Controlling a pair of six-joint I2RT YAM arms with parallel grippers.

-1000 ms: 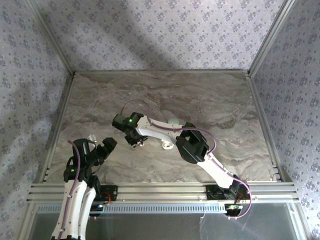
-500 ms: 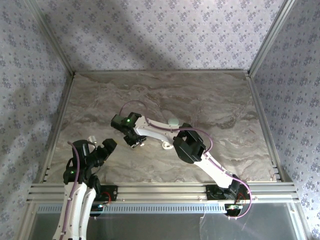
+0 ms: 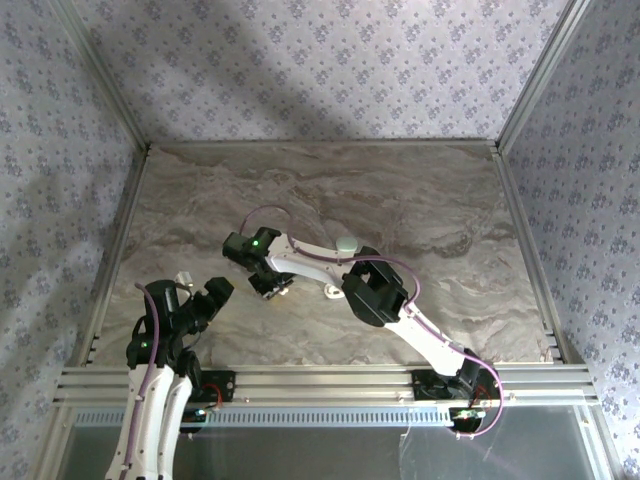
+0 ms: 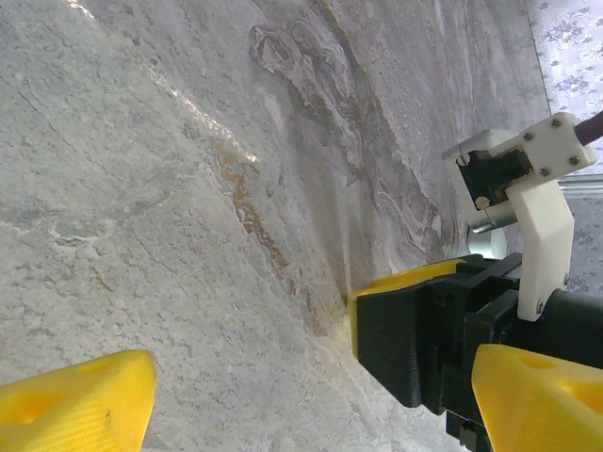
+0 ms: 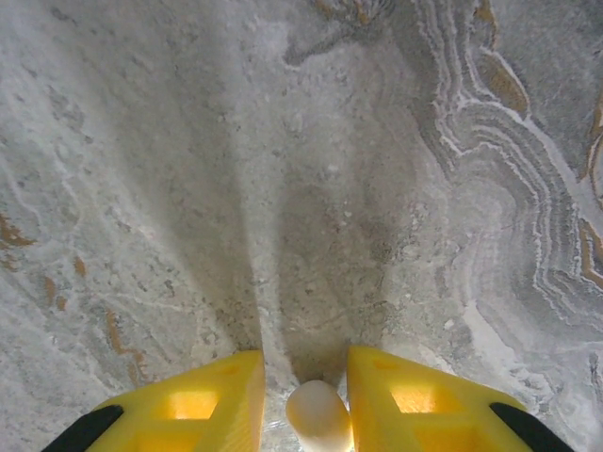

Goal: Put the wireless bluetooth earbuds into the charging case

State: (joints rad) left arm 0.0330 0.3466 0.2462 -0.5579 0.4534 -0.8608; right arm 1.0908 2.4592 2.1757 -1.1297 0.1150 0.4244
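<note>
Right gripper (image 5: 303,369) around small, smooth, rounded white earbud (image 5: 318,419), over marble table (image 5: 283,169)

Earbud (image 5: 318,416) between right gripper (image 5: 303,372) fingers (image 5: 203,405): bottom cut off by picture edge, pinch cannot be told. Mint case (image 3: 347,242) partly hidden behind right arm (image 3: 310,258). White thing (image 3: 333,291) under arm too small to tell.

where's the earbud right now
In the right wrist view the earbud sits between the right gripper's yellow fingers, at the bottom edge, over the marble table.
</note>
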